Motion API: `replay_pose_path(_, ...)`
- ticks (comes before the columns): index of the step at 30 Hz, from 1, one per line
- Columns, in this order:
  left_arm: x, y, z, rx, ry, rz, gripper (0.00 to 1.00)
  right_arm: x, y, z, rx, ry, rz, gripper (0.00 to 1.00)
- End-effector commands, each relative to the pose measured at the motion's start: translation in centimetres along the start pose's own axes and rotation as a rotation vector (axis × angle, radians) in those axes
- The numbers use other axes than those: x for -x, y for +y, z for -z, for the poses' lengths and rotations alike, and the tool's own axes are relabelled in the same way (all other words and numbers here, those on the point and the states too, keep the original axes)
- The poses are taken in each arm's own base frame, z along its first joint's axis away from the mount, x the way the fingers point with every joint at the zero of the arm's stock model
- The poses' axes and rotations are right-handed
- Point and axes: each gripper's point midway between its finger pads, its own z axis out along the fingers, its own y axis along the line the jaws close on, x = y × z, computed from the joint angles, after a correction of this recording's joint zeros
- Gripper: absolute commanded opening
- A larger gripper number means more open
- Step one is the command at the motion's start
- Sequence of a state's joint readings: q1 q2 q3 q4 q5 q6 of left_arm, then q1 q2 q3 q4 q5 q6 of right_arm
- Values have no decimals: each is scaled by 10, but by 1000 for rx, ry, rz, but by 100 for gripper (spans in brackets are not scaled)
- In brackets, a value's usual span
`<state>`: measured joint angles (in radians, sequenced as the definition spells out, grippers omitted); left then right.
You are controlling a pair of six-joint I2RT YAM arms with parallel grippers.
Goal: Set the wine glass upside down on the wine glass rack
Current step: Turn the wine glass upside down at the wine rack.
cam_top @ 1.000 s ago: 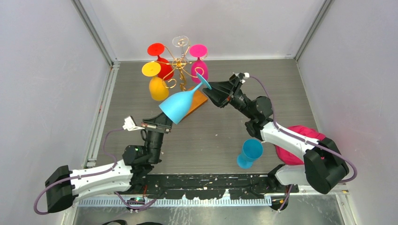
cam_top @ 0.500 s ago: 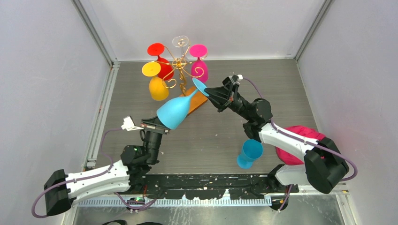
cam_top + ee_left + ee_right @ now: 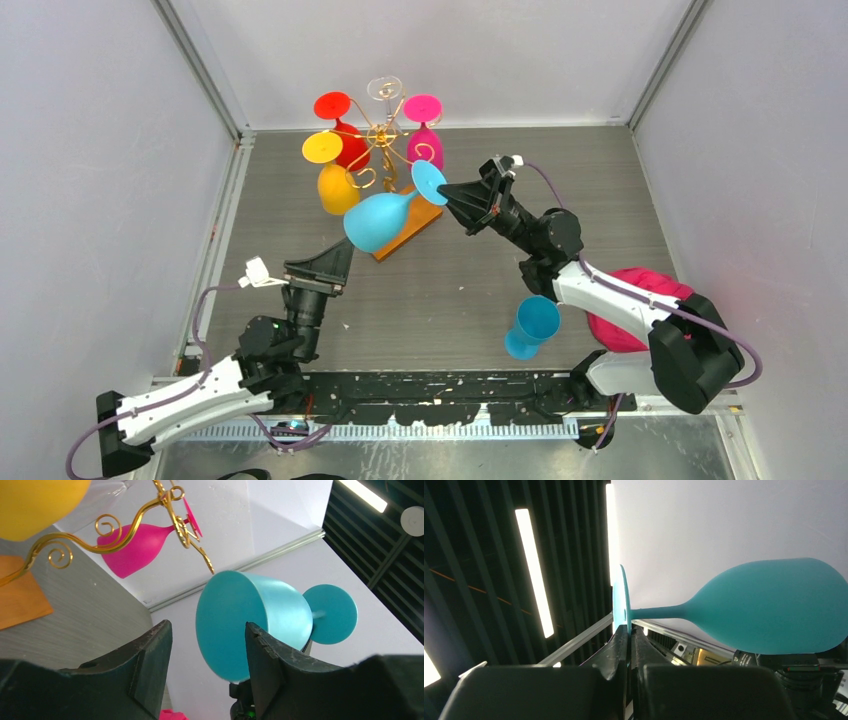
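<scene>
The teal wine glass [image 3: 378,222] is held slanted in the air, bowl towards the left arm and foot higher, towards the right arm. My right gripper [image 3: 447,191] is shut on the rim of the glass's foot [image 3: 621,597], seen edge-on between its pads. My left gripper [image 3: 322,268] stands open below and short of the bowl, apart from it. In the left wrist view the bowl [image 3: 250,620] hangs beyond the spread fingers [image 3: 150,652]. The wine glass rack [image 3: 385,148], gold wire on an orange-brown base [image 3: 412,222], stands just behind the glass.
Red [image 3: 340,125], yellow [image 3: 335,175], pink [image 3: 425,135] and clear [image 3: 384,90] glasses hang on the rack. A second teal glass [image 3: 530,325] stands near the right arm, with a pink object [image 3: 640,305] beside it. Grey walls close in the table's sides and back.
My left gripper has opened, let go of the bowl and pulled back towards the near edge. My right gripper has shut on the foot and now carries the glass alone.
</scene>
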<state>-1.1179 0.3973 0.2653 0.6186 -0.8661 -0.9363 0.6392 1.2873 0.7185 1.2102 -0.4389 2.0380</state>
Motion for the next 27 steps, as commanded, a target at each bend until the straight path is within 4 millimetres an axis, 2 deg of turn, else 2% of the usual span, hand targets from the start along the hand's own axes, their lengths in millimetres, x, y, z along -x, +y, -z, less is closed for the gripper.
replay_pose_path(1,4,20,6,105,17,-45,57,-6,14,-6,17,10,85,1)
replay_pose_path(13,15,29,9,237,40,-212,57,-11,15,-16,-110,1,244,1)
replay_pose_path(21,17,37,9,330,95,-419,57,-1,-6,-20,-289,-10,400,1)
replay_pose_path(27,19,38,9,342,108,-472,57,13,-23,-17,-431,-33,508,1)
